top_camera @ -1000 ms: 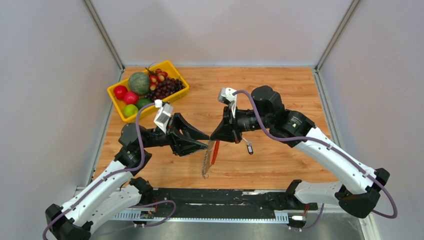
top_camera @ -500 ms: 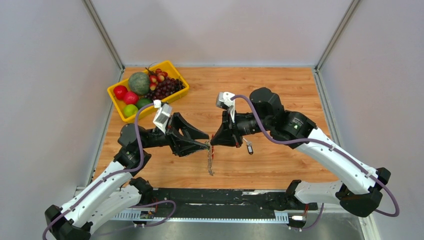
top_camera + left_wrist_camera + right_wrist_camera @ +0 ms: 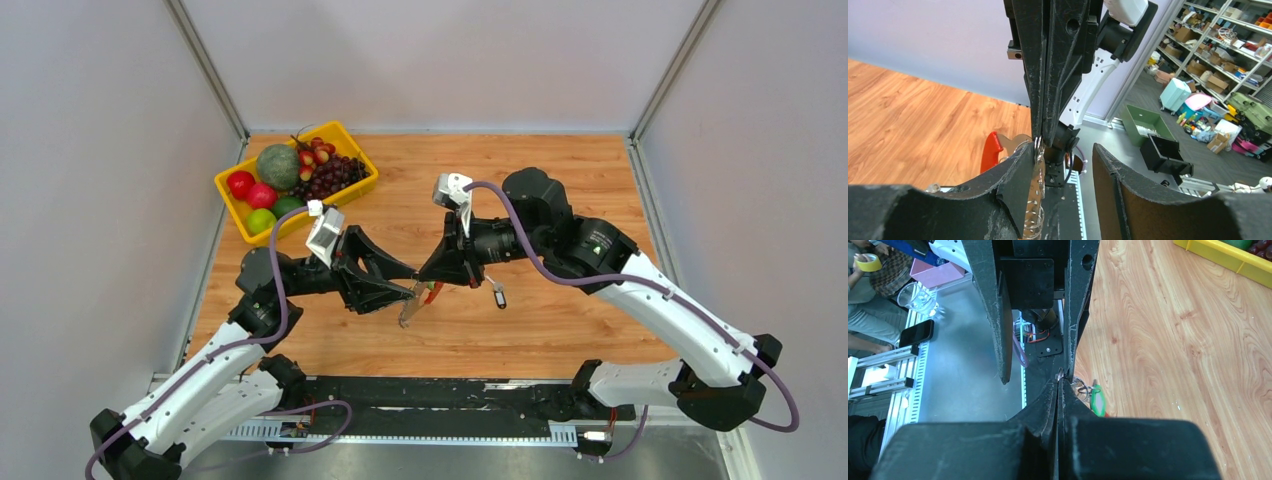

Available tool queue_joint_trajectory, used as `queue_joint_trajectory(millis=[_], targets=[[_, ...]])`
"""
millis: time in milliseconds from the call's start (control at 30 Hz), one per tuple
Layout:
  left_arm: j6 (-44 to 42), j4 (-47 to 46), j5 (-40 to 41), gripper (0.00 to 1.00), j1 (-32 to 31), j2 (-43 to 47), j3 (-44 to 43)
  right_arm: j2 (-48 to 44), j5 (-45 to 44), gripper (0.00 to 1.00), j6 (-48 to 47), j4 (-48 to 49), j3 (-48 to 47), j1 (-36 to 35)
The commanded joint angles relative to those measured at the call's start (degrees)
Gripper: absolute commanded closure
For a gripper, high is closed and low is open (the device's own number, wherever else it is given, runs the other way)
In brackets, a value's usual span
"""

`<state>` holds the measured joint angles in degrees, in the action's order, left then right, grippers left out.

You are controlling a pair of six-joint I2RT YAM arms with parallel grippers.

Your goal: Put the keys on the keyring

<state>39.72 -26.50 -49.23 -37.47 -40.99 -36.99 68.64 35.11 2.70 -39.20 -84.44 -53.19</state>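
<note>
Top external view is showing closed right jaws pinching the keyring [image 3: 410, 310] aloft at the tips of the parted, empty left jaws, likely for a steadier regrasp, while the key [image 3: 498, 296] is lying on the worktop [image 3: 560, 180] beneath the right jaws.

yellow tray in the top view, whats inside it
Fruit: a green melon, red apples, a green apple, dark grapes and small red fruits. The fruit covers the floor of the tray, so anything lying underneath cannot be seen.
</note>
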Motion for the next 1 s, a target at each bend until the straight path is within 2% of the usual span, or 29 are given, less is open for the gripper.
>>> queue_joint_trajectory(millis=[0, 233, 433, 500, 533, 567, 800, 833, 867, 967], targets=[[0.44, -2.74, -1.61, 0.45, -0.30, -0.21, 0.26, 0.56, -0.56, 1.00, 0.65, 1.85, -3.18, -0.37], [0.27, -2.60, -2.08, 0.48, -0.43, -0.39, 0.17, 1.06, -0.49, 1.00, 0.58, 1.78, -3.65, -0.73], [-0.82, -1.14, -1.81, 0.74, -0.41, -0.57, -0.05, 0.57, -0.51, 1.00, 0.31, 1.80, -3.65, -1.02], [-0.99, -1.10, -1.71, 0.85, -0.41, -0.63, -0.01, 0.40, -0.48, 1.00, 0.21, 1.80, -3.48, -1.21], [-1.02, -1.10, -1.64, 0.94, -0.41, -0.65, -0.10, 0.36, -0.62, 1.00, 0.20, 1.76, -3.44, -1.29], [-1.11, -1.05, -1.48, 0.97, -0.41, -0.66, -0.10, 0.23, -0.56, 1.00, 0.10, 1.72, -3.35, -1.29], [-1.18, -2.01, -0.98, 1.00, -0.55, 0.00, 0.43, -1.08, -0.73, 1.00, -0.32, 1.54, -2.60, -1.43], [-1.11, -2.29, -0.50, 1.00, -0.57, 0.31, 0.56, -1.36, -1.01, 0.98, -0.33, 1.57, -2.40, -1.44], [-1.17, -2.35, -0.03, 1.00, -0.58, 0.44, 0.66, -1.74, -1.30, 0.92, -0.25, 1.56, -2.19, -1.41], [-0.66, -3.71, 1.21, 1.00, -0.71, 1.14, 0.99, -3.50, -2.40, 0.68, 0.10, 1.92, -1.49, -1.47]])
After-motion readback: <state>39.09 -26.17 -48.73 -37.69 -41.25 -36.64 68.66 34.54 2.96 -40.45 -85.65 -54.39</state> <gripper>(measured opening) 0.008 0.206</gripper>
